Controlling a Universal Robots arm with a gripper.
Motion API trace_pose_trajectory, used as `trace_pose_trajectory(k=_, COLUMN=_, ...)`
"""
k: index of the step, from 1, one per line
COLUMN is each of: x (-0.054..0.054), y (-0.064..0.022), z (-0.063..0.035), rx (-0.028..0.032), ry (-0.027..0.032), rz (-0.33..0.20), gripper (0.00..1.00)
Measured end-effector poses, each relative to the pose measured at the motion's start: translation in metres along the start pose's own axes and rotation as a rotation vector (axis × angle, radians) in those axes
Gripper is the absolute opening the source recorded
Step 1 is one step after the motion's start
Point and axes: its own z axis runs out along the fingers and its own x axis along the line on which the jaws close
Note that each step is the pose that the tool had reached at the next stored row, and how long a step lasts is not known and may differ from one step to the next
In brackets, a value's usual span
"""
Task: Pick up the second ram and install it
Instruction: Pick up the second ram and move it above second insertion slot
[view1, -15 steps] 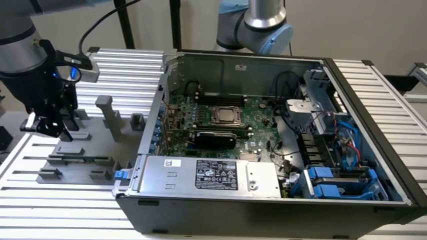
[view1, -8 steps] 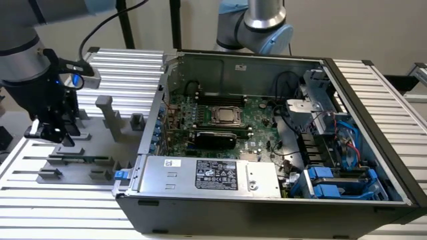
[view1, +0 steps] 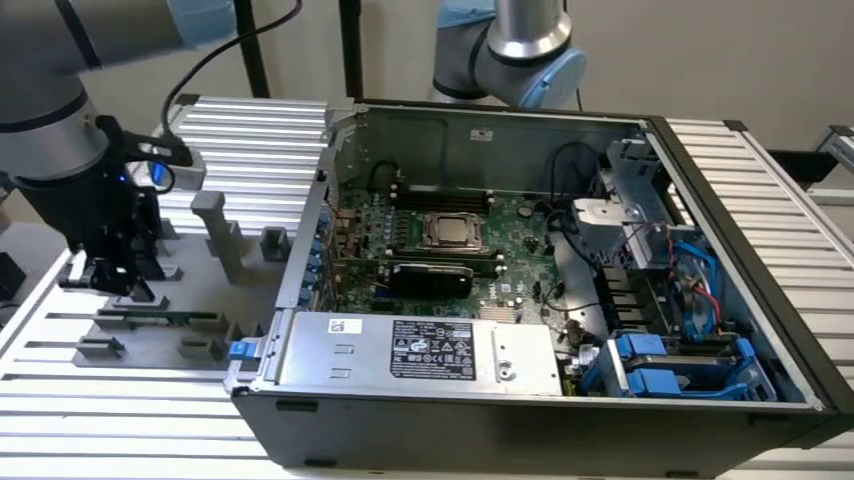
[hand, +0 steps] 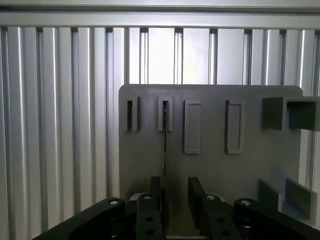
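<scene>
Second ram, edge-on in a gray holder plate, between open fingers.
Gripper low over the plate on the ribbed tabletop; ram just beside one finger, clear gap to the other. Open computer case well apart.

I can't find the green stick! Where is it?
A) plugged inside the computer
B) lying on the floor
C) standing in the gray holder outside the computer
C: the second ram stands on edge in the gray holder beside the computer case, under the open gripper.
</scene>
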Motion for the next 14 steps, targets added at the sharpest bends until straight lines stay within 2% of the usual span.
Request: trace_pose_trajectory(k=14, x=0.001, y=0.0000, z=0.0254, rx=0.0000, ry=0.0000, rz=-0.005, gripper=1.00)
